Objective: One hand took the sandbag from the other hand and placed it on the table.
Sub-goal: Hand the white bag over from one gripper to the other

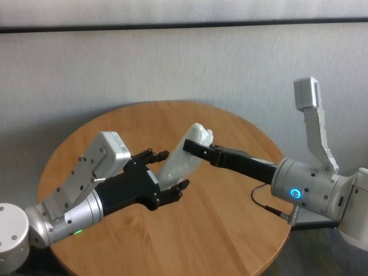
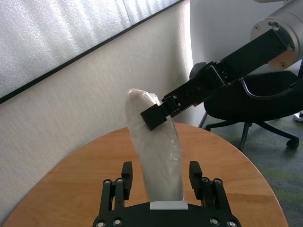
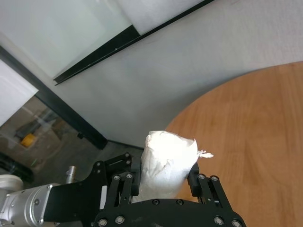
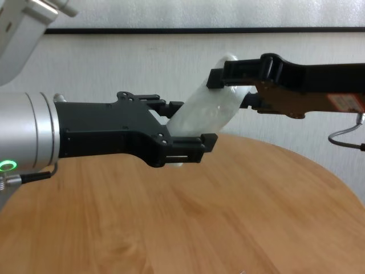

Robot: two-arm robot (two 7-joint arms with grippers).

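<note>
The sandbag (image 1: 181,158), a white pouch in crinkly plastic, hangs tilted in the air above the round wooden table (image 1: 230,230). My slim right gripper (image 1: 192,144), with the blue ring light, is shut on its upper end. My broad left gripper (image 1: 174,169), with the green light, reaches in from the left around the lower end. In the left wrist view its fingers (image 2: 125,172) stand open, with a small gap on each side of the sandbag (image 2: 158,151). The chest view shows the sandbag (image 4: 208,117) spanning between both grippers, well above the tabletop (image 4: 228,217).
A grey wall runs close behind the table's far edge. A black office chair (image 2: 255,104) stands on the floor beyond the table on my right side. Bare wood (image 1: 190,241) lies below and in front of the grippers.
</note>
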